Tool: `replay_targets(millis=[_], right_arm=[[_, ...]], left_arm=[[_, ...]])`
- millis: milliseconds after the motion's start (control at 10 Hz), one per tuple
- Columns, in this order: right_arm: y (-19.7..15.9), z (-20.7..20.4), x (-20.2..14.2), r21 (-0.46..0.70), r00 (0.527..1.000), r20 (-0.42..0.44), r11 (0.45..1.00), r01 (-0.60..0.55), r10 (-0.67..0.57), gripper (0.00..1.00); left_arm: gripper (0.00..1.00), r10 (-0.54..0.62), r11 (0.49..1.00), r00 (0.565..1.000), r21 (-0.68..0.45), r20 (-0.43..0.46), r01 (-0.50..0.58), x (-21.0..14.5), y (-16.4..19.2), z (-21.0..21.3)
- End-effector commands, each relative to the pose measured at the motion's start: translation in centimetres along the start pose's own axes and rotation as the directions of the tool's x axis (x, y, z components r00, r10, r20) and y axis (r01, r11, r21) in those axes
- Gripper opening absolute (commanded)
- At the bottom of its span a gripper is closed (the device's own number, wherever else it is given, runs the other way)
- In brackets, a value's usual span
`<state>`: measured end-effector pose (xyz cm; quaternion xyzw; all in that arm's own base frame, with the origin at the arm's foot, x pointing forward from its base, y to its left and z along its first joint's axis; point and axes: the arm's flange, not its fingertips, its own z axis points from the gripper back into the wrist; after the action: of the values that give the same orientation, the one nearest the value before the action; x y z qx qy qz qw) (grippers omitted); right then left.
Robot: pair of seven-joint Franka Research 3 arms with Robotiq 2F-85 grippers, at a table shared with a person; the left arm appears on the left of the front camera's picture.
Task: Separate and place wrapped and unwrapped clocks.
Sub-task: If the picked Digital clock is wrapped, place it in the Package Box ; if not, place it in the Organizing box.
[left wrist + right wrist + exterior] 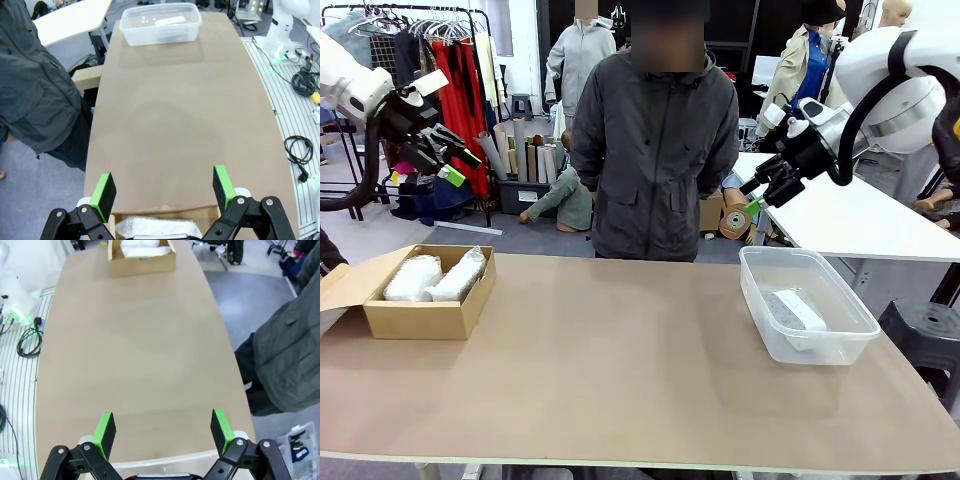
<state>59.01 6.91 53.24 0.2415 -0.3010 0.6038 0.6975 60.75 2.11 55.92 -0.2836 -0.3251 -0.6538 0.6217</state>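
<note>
You are looking at two wrapped clocks (430, 277) lying side by side in the open cardboard box (420, 315), directly below your left claw (448, 152). The bare clock (798, 309) is sitting alone in the clear plastic tub (820, 345), below and a little nearer to you than your right claw (766, 190). Judging by that, the sorting is looking finished: wrapped ones together, unwrapped one apart, nothing loose on the worktop (620, 370).

Both claws are hanging high above their containers, jaws spread wide and carrying nothing. In the left wrist view the green pads (106, 195) are framing bare worktop, with the tub far ahead. You are getting plenty of open room between box and tub. The person (655, 150) is standing at the far edge, between the two claws, so watch any swing that way.
</note>
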Motion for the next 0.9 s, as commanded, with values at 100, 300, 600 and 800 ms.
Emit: replay_targets(millis=[100,300,600,800], right_arm=[[-0.61,0.06,-0.27,0.045,0.999,0.033,0.999,-0.005,0.004,1.00],[-0.21,0.03,-0.08,0.007,1.000,0.003,1.000,0.002,-0.002,1.00],[-0.21,0.03,-0.08,0.007,1.000,0.003,1.000,0.002,-0.002,1.00],[-0.21,0.03,-0.08,0.007,1.000,0.003,1.000,0.002,-0.002,1.00]], left_arm=[[1.00,-0.003,1.000,1.000,-0.004,-0.005,0.003,-0.09,-0.22,0.05],[1.00,-0.003,1.000,1.000,-0.004,-0.005,0.003,-0.09,-0.22,0.05],[1.00,-0.003,1.000,1.000,-0.004,-0.005,0.003,-0.09,-0.22,0.05],[1.00,-0.003,1.000,1.000,-0.004,-0.005,0.003,-0.09,-0.22,0.05]])
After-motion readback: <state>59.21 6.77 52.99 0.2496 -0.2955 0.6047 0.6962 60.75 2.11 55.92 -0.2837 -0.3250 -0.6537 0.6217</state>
